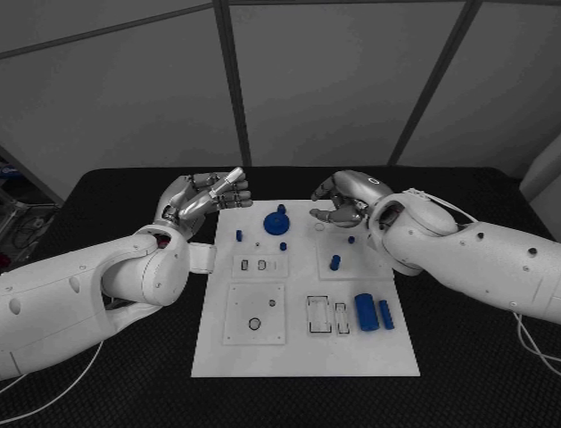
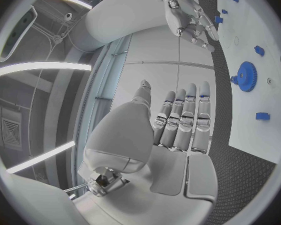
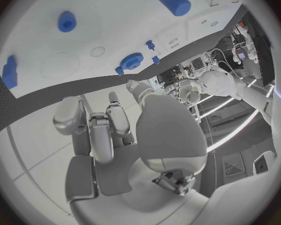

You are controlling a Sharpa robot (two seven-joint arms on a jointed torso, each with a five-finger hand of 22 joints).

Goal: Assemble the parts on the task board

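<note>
white task board (image 1: 306, 348) is seen lying mid-table on the black table (image 1: 100, 374). the left hand (image 1: 206, 198) is held over the board's far left corner, fingers straight and close together, nothing gripped. on the board, a blue gear (image 1: 276, 223) lies near the far edge, small blue pegs (image 1: 334, 262) are scattered mid-board, and two blue cylinders (image 1: 367, 312) lie side by side at the near right. the right hand (image 1: 343, 200) is held over the far right corner, fingers curled inward, nothing seen in them.
</note>
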